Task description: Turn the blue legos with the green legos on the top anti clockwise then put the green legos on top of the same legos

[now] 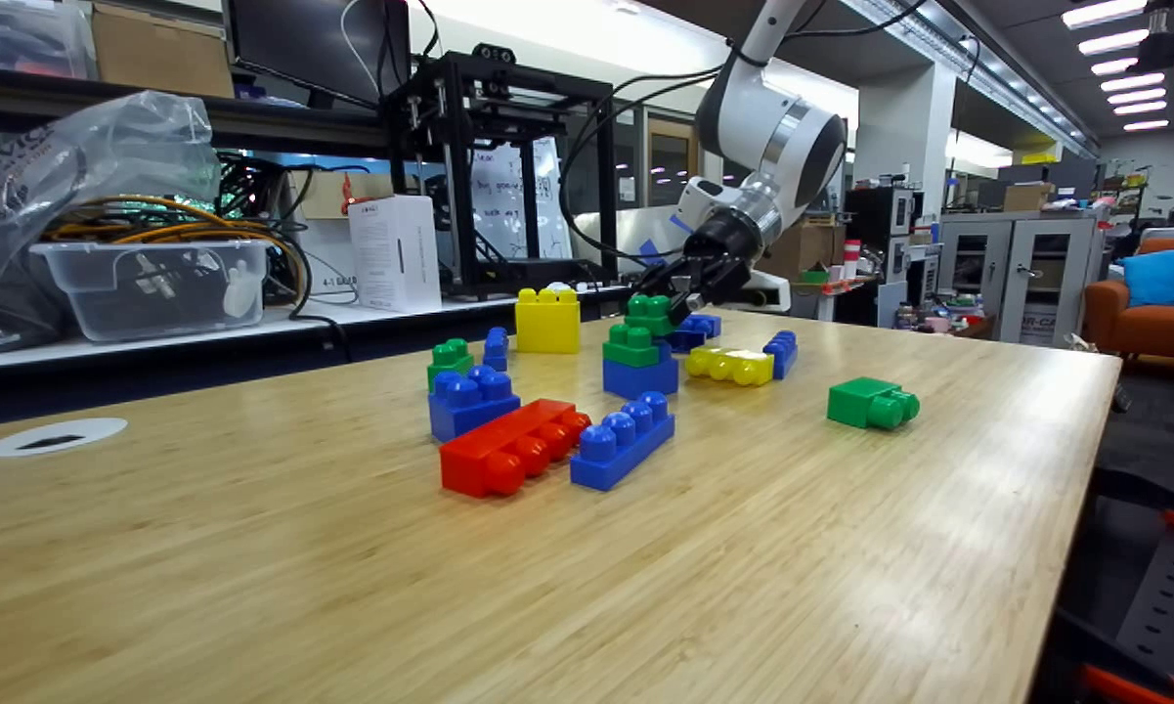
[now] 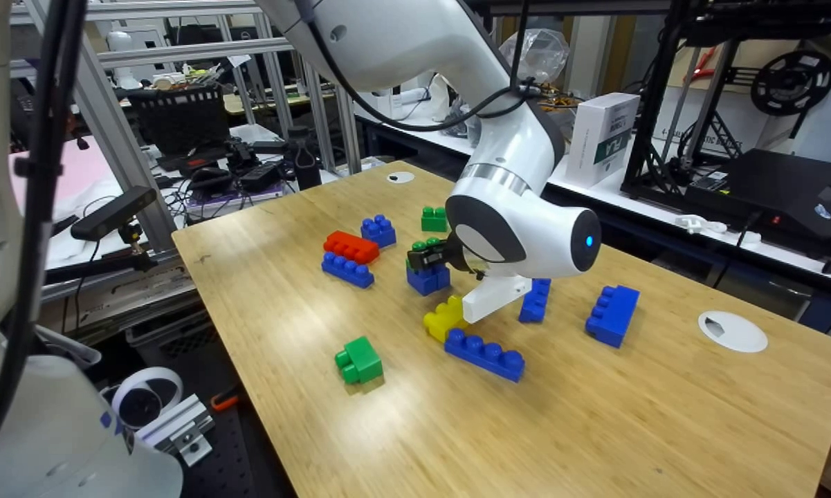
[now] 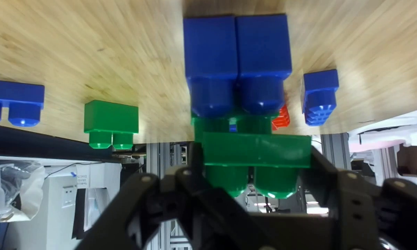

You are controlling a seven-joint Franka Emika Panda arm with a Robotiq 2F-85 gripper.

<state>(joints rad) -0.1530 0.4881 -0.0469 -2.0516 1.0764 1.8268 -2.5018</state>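
1. Above the blue block [image 1: 640, 377], which stands on the surface [image 1: 841, 548], the gripper [image 3: 258, 162] is clamped on the held green brick [image 3: 255, 149], its 2 fingers [image 3: 323, 165] at opposite ends, presumably to leave the underside free for seating.
2. Studs up, that brick hangs roughly parallel with the block's edge, a pose suited to pressing straight down.
3. The seated green brick [image 1: 631, 348] covers only part of the block; 2 bare blue studs [image 3: 212, 99] beside it look like the intended landing place.
4. Judging by the task's order, the anticlockwise turn is probably done, leaving the stacking.
5. Whether held brick and studs touch cannot be told; a sideways error could catch an edge.
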